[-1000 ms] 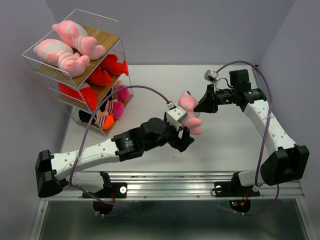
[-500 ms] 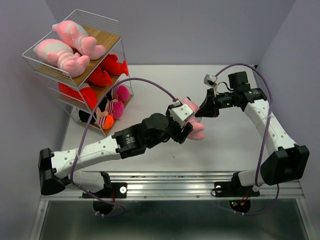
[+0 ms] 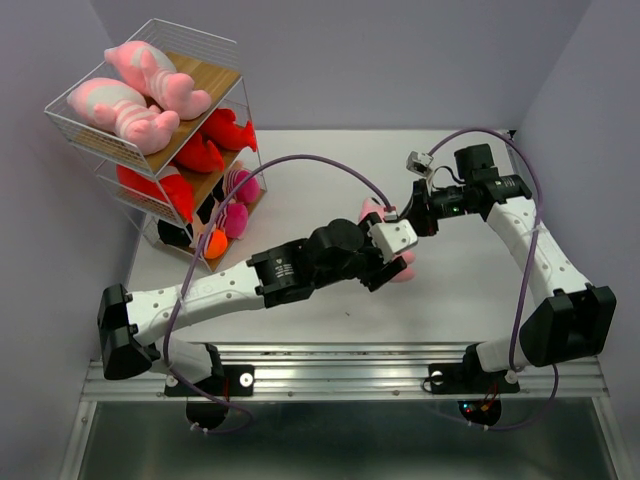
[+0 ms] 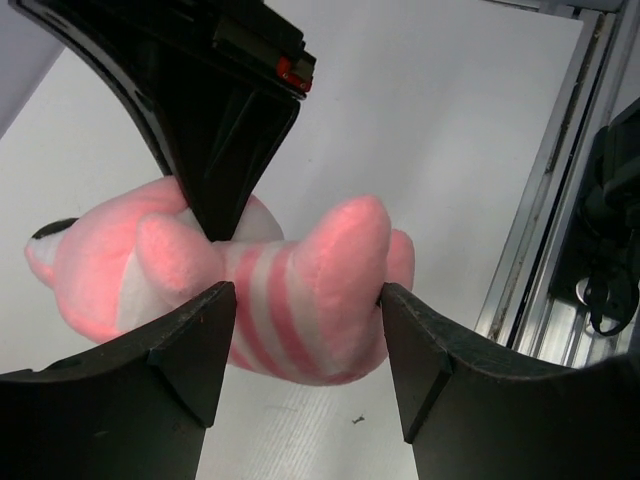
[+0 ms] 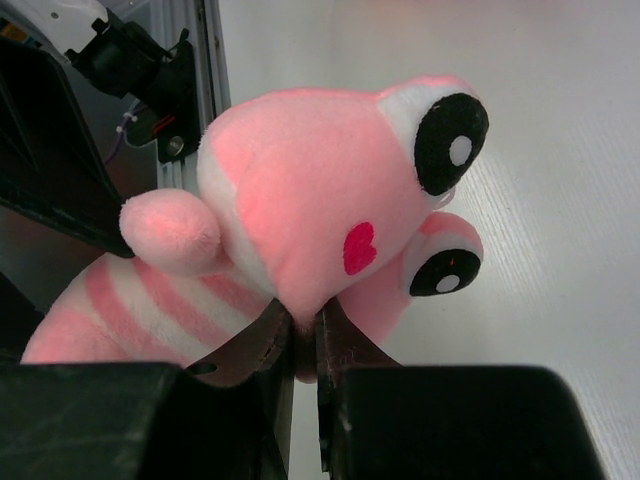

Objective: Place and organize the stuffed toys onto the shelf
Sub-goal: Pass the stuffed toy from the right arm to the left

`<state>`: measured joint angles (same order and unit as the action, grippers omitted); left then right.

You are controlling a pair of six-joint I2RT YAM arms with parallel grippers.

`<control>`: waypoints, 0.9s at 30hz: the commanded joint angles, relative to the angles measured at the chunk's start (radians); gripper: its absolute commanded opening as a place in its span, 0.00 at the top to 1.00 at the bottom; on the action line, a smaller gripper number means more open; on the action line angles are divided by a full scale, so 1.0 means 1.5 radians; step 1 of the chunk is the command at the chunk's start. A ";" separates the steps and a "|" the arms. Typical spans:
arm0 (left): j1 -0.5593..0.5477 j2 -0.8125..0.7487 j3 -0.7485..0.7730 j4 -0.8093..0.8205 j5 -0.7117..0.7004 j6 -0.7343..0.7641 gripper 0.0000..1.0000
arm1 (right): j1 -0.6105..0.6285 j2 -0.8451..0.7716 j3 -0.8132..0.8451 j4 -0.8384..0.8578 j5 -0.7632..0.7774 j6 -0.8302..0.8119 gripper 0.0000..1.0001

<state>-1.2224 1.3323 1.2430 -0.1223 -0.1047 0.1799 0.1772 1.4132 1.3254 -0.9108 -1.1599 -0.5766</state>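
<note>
A pink striped plush animal (image 3: 404, 268) hangs well above the table between both grippers. My right gripper (image 3: 408, 213) is shut on a pinch of fabric under its head (image 5: 310, 180), its fingertips (image 5: 262, 345) pressed together. My left gripper (image 3: 386, 268) is open, with one jaw on each side of the toy's striped rear body (image 4: 300, 290); the right-hand finger (image 4: 430, 350) touches the plush. The shelf (image 3: 196, 36) stands at the far left. It holds two pink striped animals (image 3: 130, 110) on top, red fish (image 3: 225, 130) in the middle and dolls (image 3: 236, 205) at the bottom.
The metal rail (image 3: 340, 365) runs along the table's near edge and shows in the left wrist view (image 4: 560, 230). Purple cables (image 3: 300, 165) arc over the table from both wrists. Grey walls close in on the left, right and back.
My left arm has swung right and forward, bringing its open jaws around the toy's body. The right gripper has kept hold of the toy's head and shifted slightly.
</note>
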 commanded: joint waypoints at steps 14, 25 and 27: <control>-0.017 0.037 0.064 -0.038 0.026 0.100 0.32 | 0.000 -0.018 0.015 -0.042 -0.019 -0.046 0.97; -0.022 0.106 0.120 -0.091 -0.065 0.127 0.95 | 0.013 -0.024 0.010 -0.082 -0.033 -0.079 0.95; -0.023 0.110 0.126 -0.105 -0.066 0.126 1.00 | 0.013 -0.028 0.007 -0.079 -0.031 -0.078 0.93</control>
<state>-1.2610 1.4906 1.3727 -0.2283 -0.1436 0.3454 0.1787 1.4132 1.3254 -0.9791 -1.1473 -0.6861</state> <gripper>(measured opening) 0.062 0.134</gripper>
